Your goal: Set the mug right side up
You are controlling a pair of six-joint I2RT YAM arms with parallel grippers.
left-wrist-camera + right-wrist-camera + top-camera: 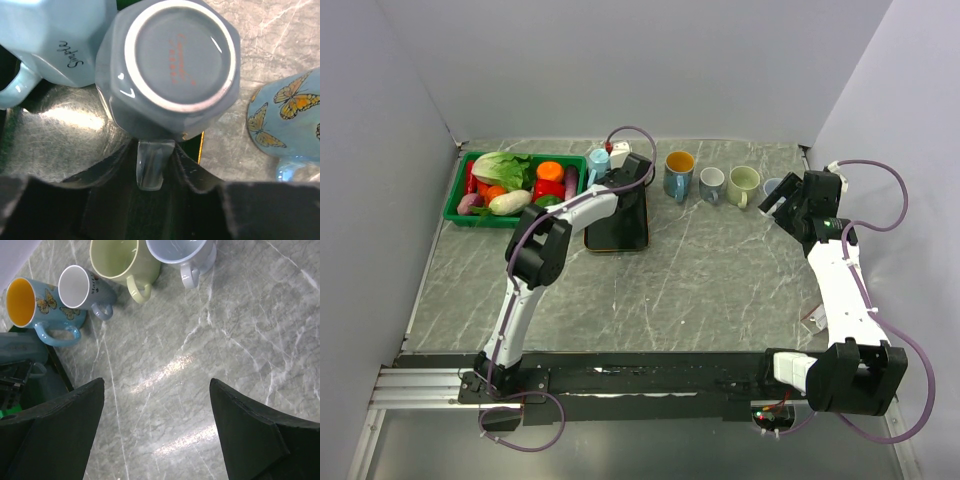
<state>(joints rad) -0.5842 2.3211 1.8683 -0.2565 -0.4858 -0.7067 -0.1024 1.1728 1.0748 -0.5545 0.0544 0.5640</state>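
A blue-grey mug (180, 60) stands upside down on the black tray (55, 140), its base facing the left wrist camera. Its handle (150, 165) points back between my left fingers. My left gripper (155, 150) is closing round that handle, with a finger on each side but no grip yet. In the top view the left gripper (620, 178) is at the far end of the tray (620, 225) and hides the mug. My right gripper (157, 390) is open and empty above bare table, at the right in the top view (782, 203).
A light blue mug with script lettering (55, 40) stands close left of the blue-grey mug. A butterfly mug (678, 175), a grey mug (711, 184), a pale green mug (742, 185) and a lavender mug (772, 188) stand in a row. A green vegetable basket (455, 205) is far left.
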